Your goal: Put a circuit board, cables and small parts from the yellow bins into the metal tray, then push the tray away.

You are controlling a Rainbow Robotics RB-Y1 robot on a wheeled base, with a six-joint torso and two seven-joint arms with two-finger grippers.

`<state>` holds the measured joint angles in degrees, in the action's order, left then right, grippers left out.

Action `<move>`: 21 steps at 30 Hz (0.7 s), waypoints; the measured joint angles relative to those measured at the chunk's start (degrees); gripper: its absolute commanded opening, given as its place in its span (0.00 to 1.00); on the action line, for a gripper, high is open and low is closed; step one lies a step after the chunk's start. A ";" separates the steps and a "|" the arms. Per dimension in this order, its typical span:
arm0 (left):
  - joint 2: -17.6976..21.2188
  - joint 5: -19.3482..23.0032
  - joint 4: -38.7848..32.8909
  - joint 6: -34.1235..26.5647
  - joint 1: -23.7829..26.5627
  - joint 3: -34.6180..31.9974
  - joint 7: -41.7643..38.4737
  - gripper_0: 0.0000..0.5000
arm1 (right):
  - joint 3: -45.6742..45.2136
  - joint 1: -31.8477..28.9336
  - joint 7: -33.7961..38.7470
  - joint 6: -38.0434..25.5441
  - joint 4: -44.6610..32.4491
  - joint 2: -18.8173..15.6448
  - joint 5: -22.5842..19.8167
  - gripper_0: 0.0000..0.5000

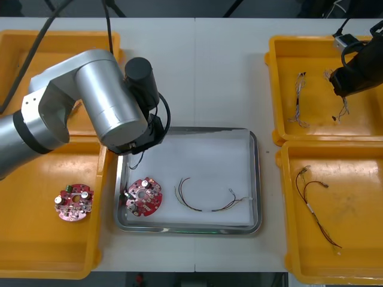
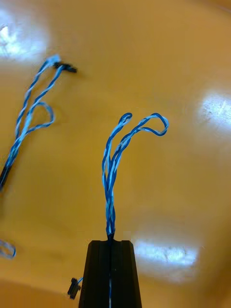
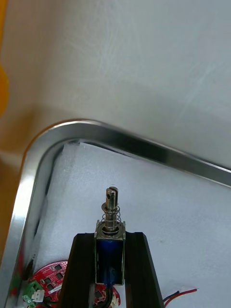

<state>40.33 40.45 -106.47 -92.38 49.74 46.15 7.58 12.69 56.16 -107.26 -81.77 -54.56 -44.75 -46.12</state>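
Observation:
My left gripper (image 3: 110, 237) is shut on a small metal part (image 3: 110, 219), a blue body with a sprung pin, held over the far left corner of the metal tray (image 3: 120, 137). In the front view my left arm (image 1: 96, 95) covers that corner of the tray (image 1: 256, 179). A round red circuit board (image 1: 143, 196) and a red and black cable (image 1: 209, 200) lie in the tray. My right gripper (image 2: 110, 243) is shut on a twisted blue and white cable (image 2: 113, 163), lifted over the far right yellow bin (image 1: 281, 89).
A second circuit board (image 1: 73, 202) lies in the near left bin (image 1: 36, 257). One more twisted cable rests in the far right bin, beside the held cable (image 2: 29, 115). Black cables (image 1: 314, 203) lie in the near right bin (image 1: 293, 251).

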 measured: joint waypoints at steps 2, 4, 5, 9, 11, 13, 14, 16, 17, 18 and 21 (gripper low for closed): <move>-0.20 -0.35 0.01 0.33 -0.48 1.01 0.00 0.00 | -1.07 0.00 -0.27 -2.83 -1.86 -0.45 0.00 0.00; -0.48 -0.72 0.05 0.56 -0.86 2.08 -0.02 0.00 | -2.42 0.00 -0.27 -6.78 -3.99 -0.80 -0.01 0.00; -0.64 -0.96 0.09 0.69 -1.00 2.54 -0.05 0.00 | -3.07 0.00 -0.27 -8.46 -5.19 -0.92 -0.01 0.00; -1.66 -3.29 0.55 1.83 -1.50 4.49 -0.56 0.00 | -5.42 0.00 -0.27 -15.10 -10.00 -1.28 -0.01 0.00; -2.28 -4.47 1.20 2.72 -1.80 4.95 -0.90 0.00 | -6.32 0.00 -0.27 -18.46 -12.24 -1.39 -0.01 0.00; -2.83 -4.97 2.24 3.83 -1.97 5.05 -1.39 0.00 | -6.96 0.00 -0.27 -21.47 -14.36 -1.50 -0.01 0.00; -3.06 -5.14 2.83 4.38 -2.03 5.05 -1.58 0.00 | -7.20 0.00 -0.27 -22.93 -15.34 -1.55 -0.01 0.00; -3.37 -5.39 3.54 4.89 -2.08 5.06 -1.70 0.00 | -7.50 0.00 -0.27 -24.87 -17.17 -1.63 -0.01 0.00; -3.44 -5.50 3.79 5.00 -2.08 5.09 -1.70 0.00 | -7.59 0.00 -0.27 -26.04 -18.09 -1.64 -0.01 0.00; -3.46 -5.59 3.92 5.03 -2.08 5.17 -1.70 0.00 | -7.65 0.00 -0.27 -26.95 -19.00 -1.65 -0.02 0.00; -3.46 -5.90 4.01 5.03 -2.09 5.37 -1.70 0.02 | -7.67 0.00 -0.27 -27.76 -21.63 -1.68 -0.14 0.00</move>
<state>36.87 34.55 -102.47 -87.35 47.66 51.52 5.87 5.02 56.16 -107.54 -109.53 -76.18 -46.43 -46.26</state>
